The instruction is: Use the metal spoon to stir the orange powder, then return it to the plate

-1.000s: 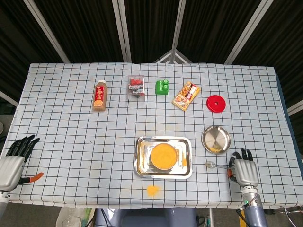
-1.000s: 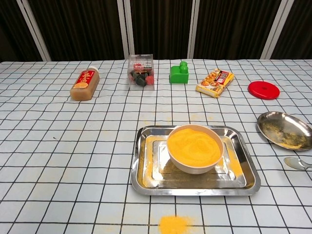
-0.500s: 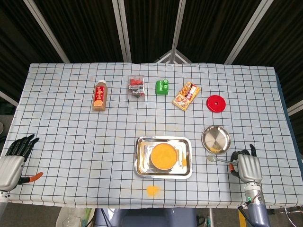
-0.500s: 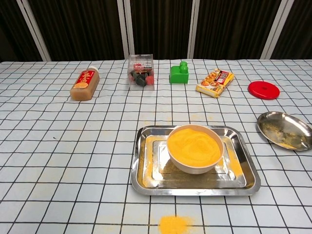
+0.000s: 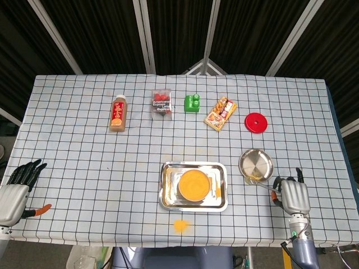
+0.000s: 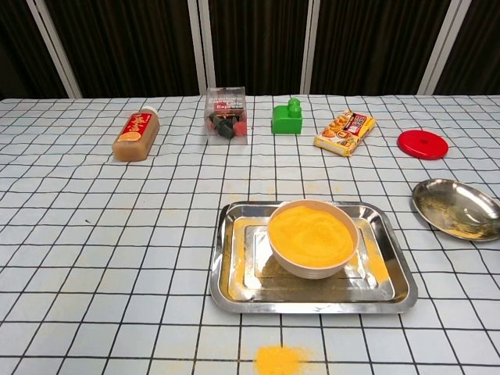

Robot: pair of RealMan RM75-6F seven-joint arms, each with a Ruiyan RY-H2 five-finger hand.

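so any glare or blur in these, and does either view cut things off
Head view: sharp, evenly lit, soft glare on the plate, dark surround. Chest view: also sharp, tray reflects the bowl, plate cropped at the right edge, neither robot hand in frame.

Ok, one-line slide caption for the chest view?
Bowl of orange powder on a steel tray, round metal plate at right, spilled powder in front.

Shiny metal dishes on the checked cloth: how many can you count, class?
2: the rectangular steel tray near the front centre, holding the bowl of orange powder, and the round steel plate at the right.
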